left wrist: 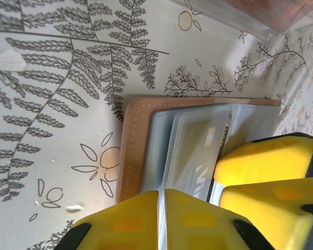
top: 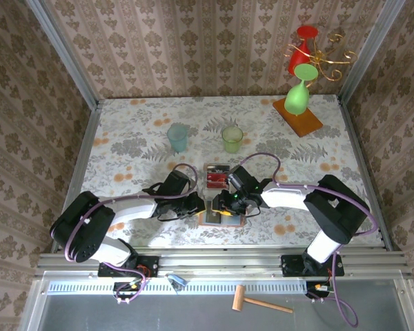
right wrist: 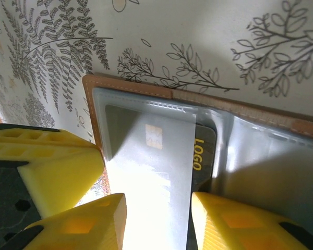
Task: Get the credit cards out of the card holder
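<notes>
Item: card holder [top: 222,219] open on tabletop [top: 138,138] between both arms; dark credit card [right wrist: 201,156] sleeved inside, long axis pointing at right gripper [right wrist: 159,224]. State: right gripper jaws partly spread astride the card; left gripper [left wrist: 160,219] closed at the holder's edge.

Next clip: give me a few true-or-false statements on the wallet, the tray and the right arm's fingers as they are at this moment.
1. The tan leather card holder lies open on the floral tablecloth. True.
2. The right gripper has its fingers pressed together. False: they stand apart, one on either side of a clear pocket.
3. A dark card printed LOGO sits inside that pocket. True.
4. The clear plastic tray holds nothing. False: red cards lie in it.
</notes>
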Controlling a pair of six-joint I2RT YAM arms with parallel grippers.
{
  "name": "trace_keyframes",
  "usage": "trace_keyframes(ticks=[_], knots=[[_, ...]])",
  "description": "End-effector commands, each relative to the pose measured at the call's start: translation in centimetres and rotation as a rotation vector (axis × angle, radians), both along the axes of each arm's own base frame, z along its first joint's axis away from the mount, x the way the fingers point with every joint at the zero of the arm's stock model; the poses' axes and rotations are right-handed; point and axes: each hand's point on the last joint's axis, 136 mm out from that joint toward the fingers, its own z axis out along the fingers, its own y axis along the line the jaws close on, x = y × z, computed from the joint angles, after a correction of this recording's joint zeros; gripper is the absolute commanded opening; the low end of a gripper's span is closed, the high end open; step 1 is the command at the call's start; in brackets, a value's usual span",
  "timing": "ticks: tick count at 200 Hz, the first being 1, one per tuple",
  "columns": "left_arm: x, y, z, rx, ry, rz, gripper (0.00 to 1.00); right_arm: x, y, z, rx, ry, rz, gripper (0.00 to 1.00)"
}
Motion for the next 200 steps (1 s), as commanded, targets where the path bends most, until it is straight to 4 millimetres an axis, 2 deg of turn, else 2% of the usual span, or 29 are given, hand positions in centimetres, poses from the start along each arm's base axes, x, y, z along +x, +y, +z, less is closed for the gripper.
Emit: trace_keyframes(ticks=[1,114,171,200], knots=[[-0.5,0.8,-1.2,0.03,0.028,-0.003,0.12,-0.2,-1.2,-0.1,-0.079,-0.017,0.003,0.4],[-1.1,1.5,-3.1,0.056,0.069,0.003,0.12,-0.1,-1.9,0.2,-0.117,-0.036,0.014,0.4],[-0.9,1.5,-2.6,0.053,0.059,0.005,0.12,0.1,-2.3,0.8,-0.133,-0.051,0.02,0.4],[-0.4,1.0,-1.5,0.036,0.038,0.006,0.12,0.4,-2.2,1.8,-0.108,-0.077,0.016,0.4]])
